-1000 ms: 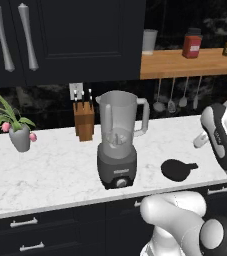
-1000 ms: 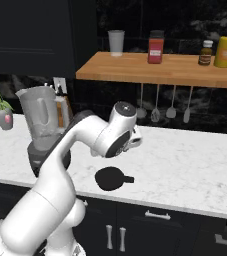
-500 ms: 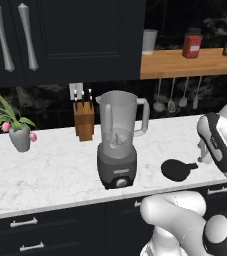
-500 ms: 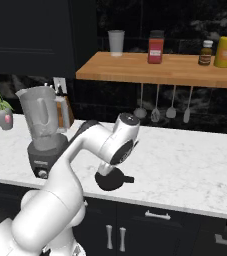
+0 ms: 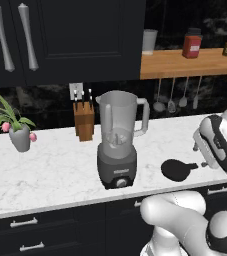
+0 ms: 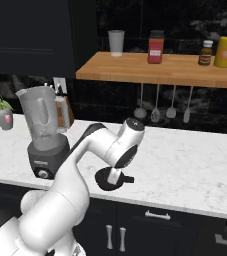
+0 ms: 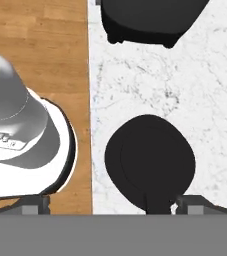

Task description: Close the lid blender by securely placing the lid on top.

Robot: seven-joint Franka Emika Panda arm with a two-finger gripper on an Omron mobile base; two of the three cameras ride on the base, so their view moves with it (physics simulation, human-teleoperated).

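Left base view: the blender (image 5: 118, 142) stands upright on the marble counter (image 5: 45, 170), jar mouth uncovered, handle toward the right, knob facing forward. The lid (image 5: 176, 169) lies flat on the counter to the blender's right, near the front edge, apart from the base, its tab pointing right. The gripper (image 5: 203, 159) hangs over the lid's right side; its fingers are too small here to judge. A knife block (image 5: 84, 120) stands behind the blender to the left, and a potted plant (image 5: 16, 131) at far left.

Right base view: the blender (image 6: 45, 131) is at left, the lid (image 6: 109, 180) on the counter (image 6: 195, 170) near the front edge, partly covered by the wrist. The gripper (image 6: 116, 177) points down onto it. Utensils (image 6: 156, 107) hang under a wooden shelf (image 6: 160, 70).

Hand view: the lid (image 7: 150, 160) lies flat on the counter (image 7: 205, 90) directly below, with its tab toward the bottom edge. The two fingertips (image 7: 195, 202) sit wide apart, one at each lower corner, with nothing between them; the gripper (image 7: 112, 204) is released. The blender base (image 7: 150, 20) shows at the top.
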